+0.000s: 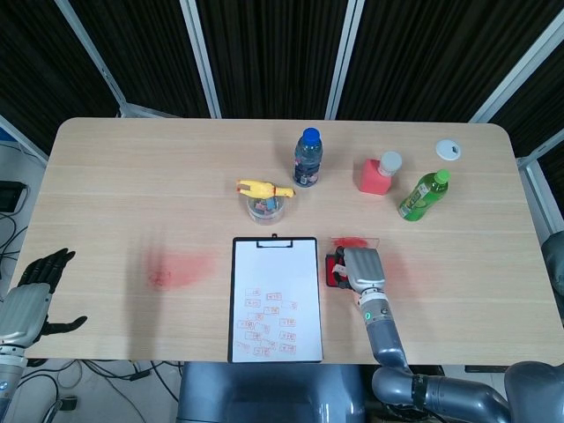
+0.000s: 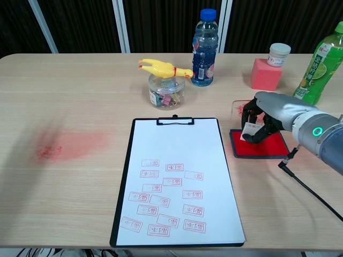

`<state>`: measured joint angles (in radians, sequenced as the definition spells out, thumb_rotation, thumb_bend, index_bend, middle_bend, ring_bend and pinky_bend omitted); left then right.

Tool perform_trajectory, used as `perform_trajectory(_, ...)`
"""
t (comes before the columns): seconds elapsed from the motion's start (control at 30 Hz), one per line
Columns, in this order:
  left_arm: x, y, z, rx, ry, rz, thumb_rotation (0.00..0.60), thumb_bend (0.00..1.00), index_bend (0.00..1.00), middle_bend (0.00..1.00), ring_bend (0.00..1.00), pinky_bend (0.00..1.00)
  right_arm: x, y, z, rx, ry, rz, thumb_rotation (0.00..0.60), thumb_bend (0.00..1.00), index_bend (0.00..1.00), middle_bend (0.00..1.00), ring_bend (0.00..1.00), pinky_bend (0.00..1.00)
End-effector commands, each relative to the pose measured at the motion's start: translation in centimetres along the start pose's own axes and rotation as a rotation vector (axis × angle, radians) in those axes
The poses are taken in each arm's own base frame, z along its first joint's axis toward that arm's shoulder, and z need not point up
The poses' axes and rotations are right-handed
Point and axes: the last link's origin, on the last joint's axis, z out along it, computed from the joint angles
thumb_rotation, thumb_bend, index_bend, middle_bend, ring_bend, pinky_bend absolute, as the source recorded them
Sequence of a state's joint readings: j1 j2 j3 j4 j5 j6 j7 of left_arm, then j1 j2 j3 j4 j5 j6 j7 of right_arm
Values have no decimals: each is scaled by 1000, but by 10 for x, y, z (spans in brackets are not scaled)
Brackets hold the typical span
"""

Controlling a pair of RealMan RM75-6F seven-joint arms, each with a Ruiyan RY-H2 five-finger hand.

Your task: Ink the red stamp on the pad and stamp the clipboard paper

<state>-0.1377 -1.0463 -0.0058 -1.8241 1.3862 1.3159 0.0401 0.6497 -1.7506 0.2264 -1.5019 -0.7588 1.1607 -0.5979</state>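
My right hand (image 2: 266, 119) (image 1: 362, 268) grips the red stamp (image 2: 250, 130), of which only a small pale face shows between the fingers. It holds the stamp down at the left part of the red ink pad (image 2: 262, 147) (image 1: 331, 270); I cannot tell whether they touch. Left of the pad lies the black clipboard (image 2: 127, 176) (image 1: 233, 300); its white paper (image 2: 177, 144) carries several red stamp marks on the lower half. My left hand (image 1: 31, 295) hangs open over the table's left edge, in the head view only.
A water bottle (image 2: 204, 48), a yellow rubber chicken (image 2: 161, 68) on a jar of clips (image 2: 166, 92), a pink block (image 2: 265, 75) and a green bottle (image 2: 322, 61) stand behind. A red smear (image 2: 69, 144) marks the table at left. A cable (image 2: 313, 194) trails from my right wrist.
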Motion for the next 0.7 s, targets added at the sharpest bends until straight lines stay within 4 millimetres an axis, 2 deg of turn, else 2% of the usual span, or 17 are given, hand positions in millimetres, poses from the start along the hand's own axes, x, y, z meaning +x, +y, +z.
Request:
perform_trajectory(0.03,0,0,0,0,0,-1,600,56,0,0,0,0,-2,1,0,-6,-4,-6,600,570,923,768,823,927)
perform_trajectory(0.7,0,0,0,-1,0,1,600,56,0,0,0,0,-6,5,1,-25,-18,-15,600,570,927,772,823,927)
